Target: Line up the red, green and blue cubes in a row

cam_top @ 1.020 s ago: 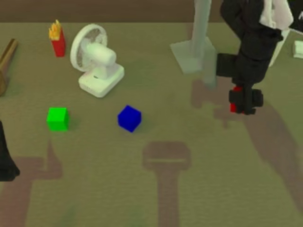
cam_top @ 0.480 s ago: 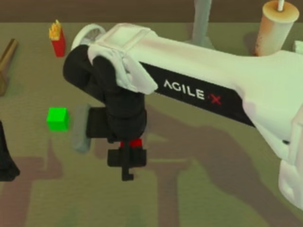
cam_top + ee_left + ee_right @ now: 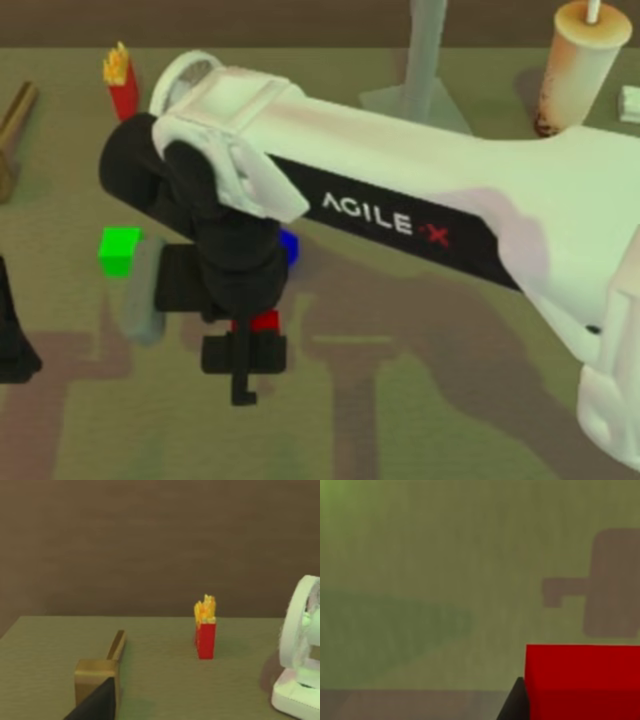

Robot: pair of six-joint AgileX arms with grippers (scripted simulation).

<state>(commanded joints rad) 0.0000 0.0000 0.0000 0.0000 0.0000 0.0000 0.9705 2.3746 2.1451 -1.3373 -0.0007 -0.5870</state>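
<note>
Pinching red cube (image 3: 582,680), right fingers (image 3: 243,368); blue cube (image 3: 290,246) half-hidden from above, unseen by wrist.

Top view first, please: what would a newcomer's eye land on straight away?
The big white right arm sweeps across the table from the right, its claw shut on the red cube. It nearly hides the blue cube; the green cube sits clear at the left. Behind, at the far left, stands a carton of fries.
</note>
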